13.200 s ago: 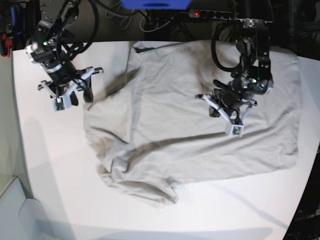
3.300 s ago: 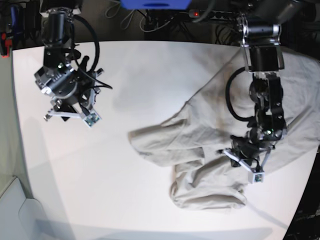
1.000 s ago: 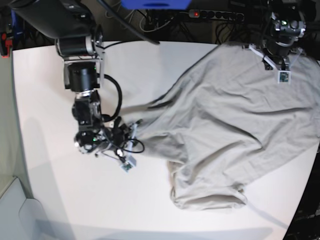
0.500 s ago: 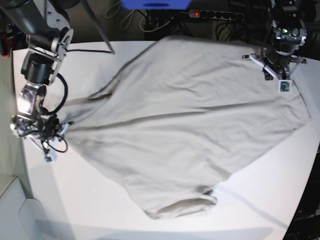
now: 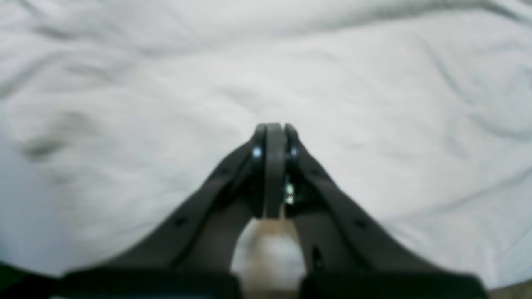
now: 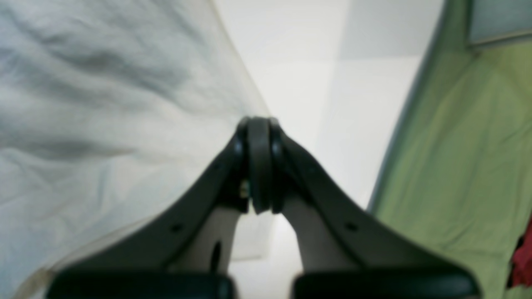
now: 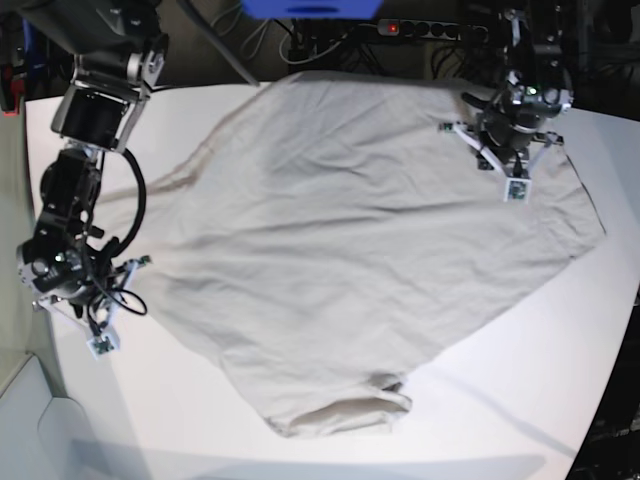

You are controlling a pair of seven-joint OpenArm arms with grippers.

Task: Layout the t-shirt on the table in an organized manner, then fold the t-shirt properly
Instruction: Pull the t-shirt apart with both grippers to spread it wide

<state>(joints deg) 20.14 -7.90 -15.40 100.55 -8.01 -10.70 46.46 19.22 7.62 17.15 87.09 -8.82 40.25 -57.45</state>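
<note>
You are on the spreading step: the t-shirt (image 7: pixel 340 240) lies wide across the table (image 7: pixel 190 420), both the left gripper (image 7: pixel 500 160) and right gripper (image 7: pixel 85 300) are shut and empty above it; next pull it flat.

Beyond the far edge of the counter I see a black power strip with a lit red switch (image 7: pixel 425 28), a blue object (image 7: pixel 312 8) beside it, and loose dark cables (image 7: pixel 300 45). Off the counter's left edge, green fabric (image 6: pixel 469 166) shows, with something red (image 6: pixel 524 261) partly visible.
</note>
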